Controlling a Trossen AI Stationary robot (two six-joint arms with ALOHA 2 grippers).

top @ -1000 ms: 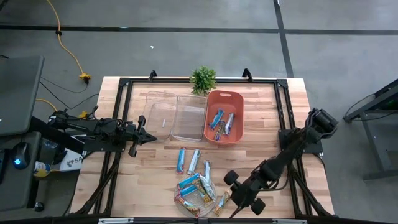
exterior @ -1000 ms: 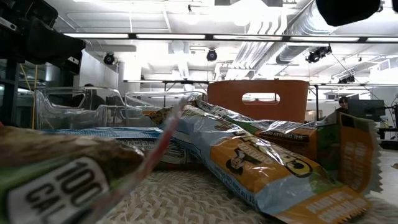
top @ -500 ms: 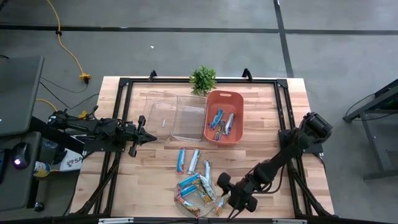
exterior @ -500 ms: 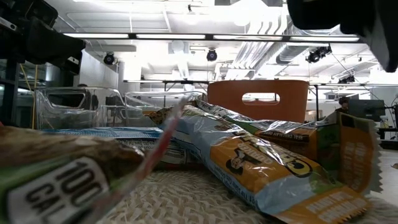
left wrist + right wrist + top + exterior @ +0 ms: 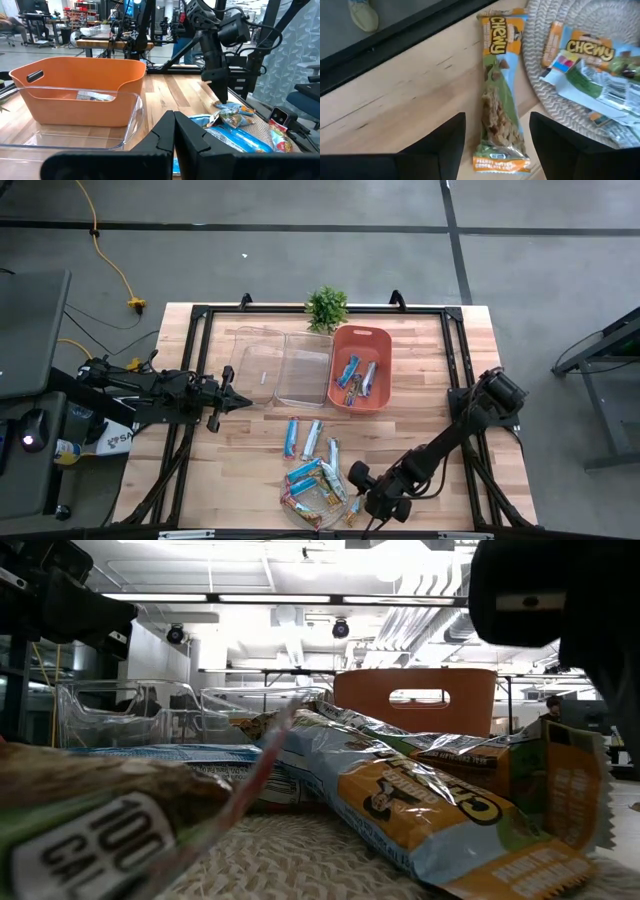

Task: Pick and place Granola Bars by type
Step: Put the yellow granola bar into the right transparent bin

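The step in hand looks like the approach to a pick. The right hand (image 5: 378, 502) hangs low at the bottom centre of the high view, just beside the right edge of the round woven mat (image 5: 300, 502). Its fingers stand spread and hold nothing, and between them in the right wrist view lies a single granola bar (image 5: 501, 102) flat on the wooden surface (image 5: 440, 360), just off the mat's rim.

That bar's wrapper reads "CHEWY" on an orange end, with green and pale blue along its length and an orange band at the other end whose small print is too fine to read. A second "CHEWY" wrapper (image 5: 590, 50) lies on the mat among the pile of bars (image 5: 315, 485). In the low view one wrapper near the camera shows "100 CAL".

More bars lie in a loose row (image 5: 310, 438) on the surface above the mat. Several already sit in the orange bin (image 5: 385, 340) at upper centre; the two clear bins (image 5: 262, 340) beside it look empty.

The next move likely calls for lowering squarely over the bar and closing across its narrow width.

The left hand (image 5: 243, 400), at centre left, is closed and empty.
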